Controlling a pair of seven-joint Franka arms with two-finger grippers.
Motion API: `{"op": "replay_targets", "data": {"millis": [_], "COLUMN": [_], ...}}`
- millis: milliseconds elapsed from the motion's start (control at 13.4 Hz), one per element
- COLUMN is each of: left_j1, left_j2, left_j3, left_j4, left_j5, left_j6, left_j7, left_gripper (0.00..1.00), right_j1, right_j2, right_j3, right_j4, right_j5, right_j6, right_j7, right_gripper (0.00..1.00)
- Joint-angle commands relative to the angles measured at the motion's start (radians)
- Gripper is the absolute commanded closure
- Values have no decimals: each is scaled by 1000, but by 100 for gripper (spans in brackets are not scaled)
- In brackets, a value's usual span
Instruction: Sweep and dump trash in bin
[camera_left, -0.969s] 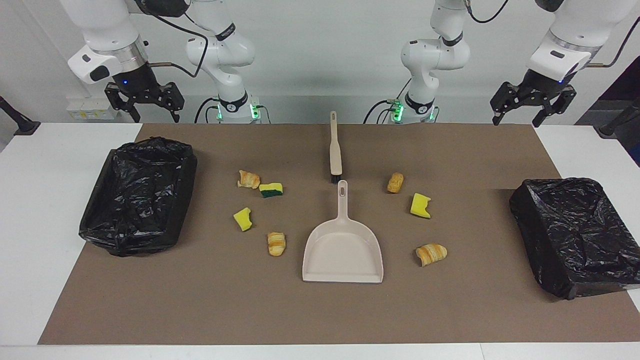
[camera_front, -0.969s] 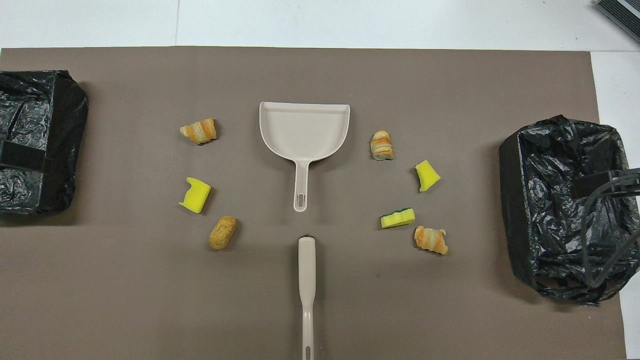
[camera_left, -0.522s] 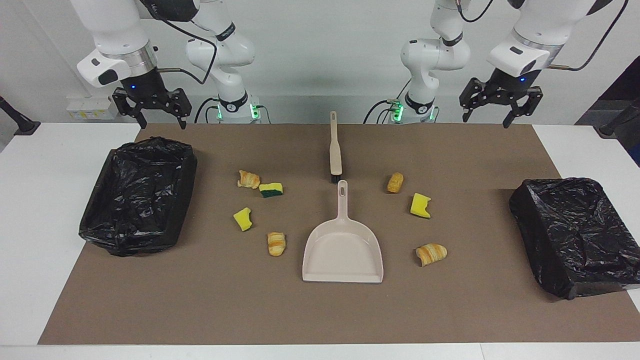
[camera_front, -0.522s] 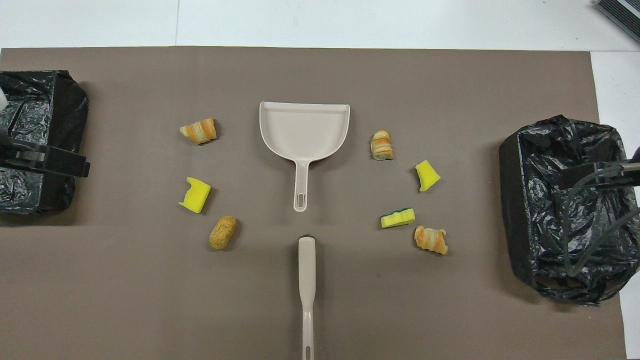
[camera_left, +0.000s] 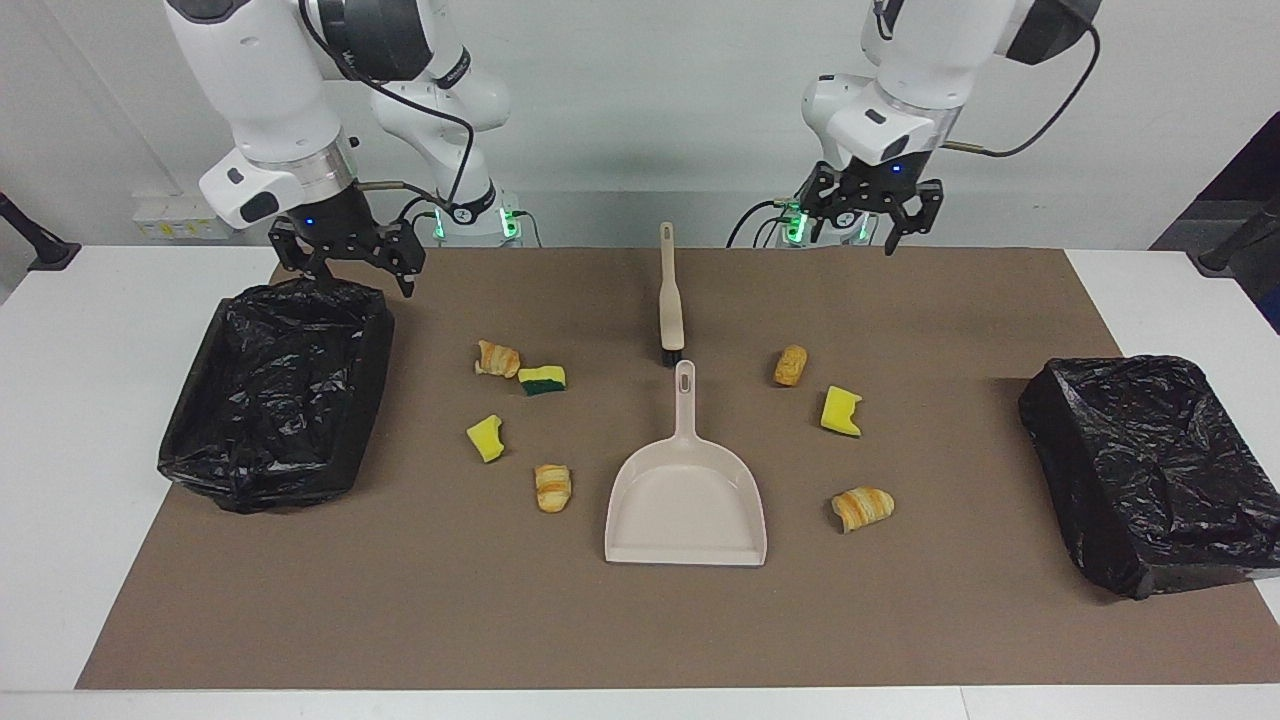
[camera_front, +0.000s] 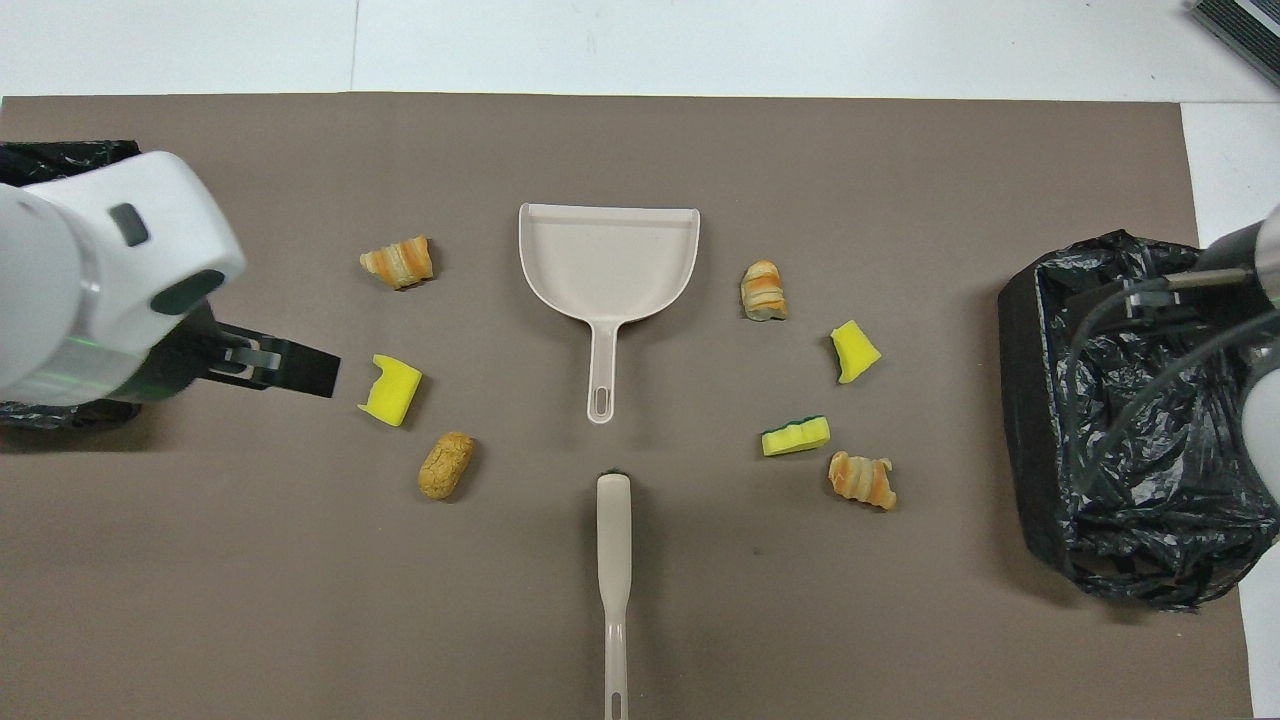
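Several pieces of trash lie on the brown mat around a beige dustpan (camera_left: 685, 500) (camera_front: 608, 255). They include a croissant (camera_left: 497, 359), a green-faced sponge (camera_left: 542, 379) (camera_front: 795, 436), a yellow sponge (camera_left: 841, 411) (camera_front: 391, 389) and a round pastry (camera_left: 790, 365) (camera_front: 446, 465). The beige brush (camera_left: 670, 300) (camera_front: 613, 560) lies just nearer the robots than the dustpan's handle. My left gripper (camera_left: 865, 235) (camera_front: 280, 362) hangs open and empty high over its own half of the mat. My right gripper (camera_left: 350, 275) hangs open and empty near a black-lined bin (camera_left: 275, 390) (camera_front: 1130, 430).
A second black-lined bin (camera_left: 1150, 470) sits at the left arm's end of the mat. White table (camera_left: 100, 330) surrounds the mat. In the overhead view the right arm's cables cross over the bin at its end.
Both arms have swung inward from the table's ends and come lower. The left gripper now hangs over its own half of the mat, the right near its bin. Nothing on the mat has moved.
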Motion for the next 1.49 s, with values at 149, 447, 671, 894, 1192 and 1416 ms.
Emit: {"op": "replay_targets", "data": {"millis": [149, 447, 671, 894, 1192, 1416], "left_j1": [-254, -421, -503, -544, -584, -589], "left_j2": [-109, -83, -49, -43, -40, -40], "left_j3": [19, 19, 19, 19, 18, 18], "left_j4": [-329, -482, -601, -676, -724, -733], "left_j5": [-11, -11, -11, -11, -11, -13], "left_j6": [245, 391, 553, 619, 652, 650], "left_j7": [-266, -401, -478, -529, -574, -568], "left_gripper": [0, 0, 0, 0, 0, 15], "right_j1": [67, 171, 254, 307, 424, 470], "right_j2": [42, 129, 204, 262, 367, 418], "right_j3": [8, 9, 11, 52, 47, 50], "right_j4": [19, -1, 3, 8, 13, 13], "right_j5": [46, 87, 90, 118, 102, 60], "right_j6": [88, 223, 298, 327, 404, 429], "right_j7": [142, 341, 525, 583, 644, 652], "right_gripper": [0, 0, 0, 0, 0, 0]}}
